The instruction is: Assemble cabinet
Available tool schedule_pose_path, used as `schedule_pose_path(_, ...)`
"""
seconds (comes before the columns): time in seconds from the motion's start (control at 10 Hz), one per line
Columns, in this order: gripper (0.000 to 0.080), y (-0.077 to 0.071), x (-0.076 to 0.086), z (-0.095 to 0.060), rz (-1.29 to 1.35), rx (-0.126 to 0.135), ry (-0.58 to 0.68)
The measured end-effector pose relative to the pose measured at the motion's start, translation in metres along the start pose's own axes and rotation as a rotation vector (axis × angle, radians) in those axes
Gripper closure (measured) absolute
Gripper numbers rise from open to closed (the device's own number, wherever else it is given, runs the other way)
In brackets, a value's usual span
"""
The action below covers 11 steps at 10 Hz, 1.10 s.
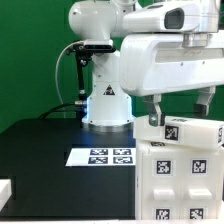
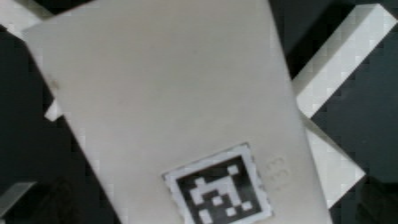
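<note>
The white cabinet (image 1: pixel 185 168) stands at the exterior view's lower right, its faces covered with black-and-white tags. A flat tagged panel (image 1: pixel 188 130) forms its top. My gripper (image 1: pixel 178 112) hangs just above that top panel with its two dark fingers (image 1: pixel 151 110) spread wide apart, holding nothing. In the wrist view a white panel (image 2: pixel 160 100) with one tag (image 2: pixel 222 187) fills most of the picture, very close, and my fingers show at the bottom corners there. A second white edge (image 2: pixel 347 70) crosses behind it. Two white knobs are visible on the cabinet's front.
The marker board (image 1: pixel 100 156) lies flat on the black table (image 1: pixel 40 150) in front of the arm's base (image 1: pixel 105 105). A small white part (image 1: pixel 5 190) sits at the exterior view's left edge. A green wall stands behind.
</note>
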State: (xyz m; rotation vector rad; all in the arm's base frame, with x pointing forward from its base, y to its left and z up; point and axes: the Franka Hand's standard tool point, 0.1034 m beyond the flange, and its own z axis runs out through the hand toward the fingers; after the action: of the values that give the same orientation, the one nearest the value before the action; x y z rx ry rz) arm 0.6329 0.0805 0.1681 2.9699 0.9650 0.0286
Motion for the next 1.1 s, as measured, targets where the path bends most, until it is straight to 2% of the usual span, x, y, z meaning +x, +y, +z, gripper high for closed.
schedule_pose_path(0.3,0.0003,0.0006,-0.0017,0.0068,0.050,0.001,-0.007)
schedule_pose_path(0.5,0.0030,0.0018,-0.0024,0.0069,0.067,0.000,-0.007)
schedule_pose_path(0.6,0.0205,0.0018,-0.0024,0.0070,0.098,0.001,-0.007)
schedule_pose_path(0.9,0.0245,0.0016,-0.0023,0.0071,0.324,0.001,-0.007)
schedule_pose_path(1.1,0.0245,0.0018,-0.0027,0.0080,0.565,-0.016,0.047)
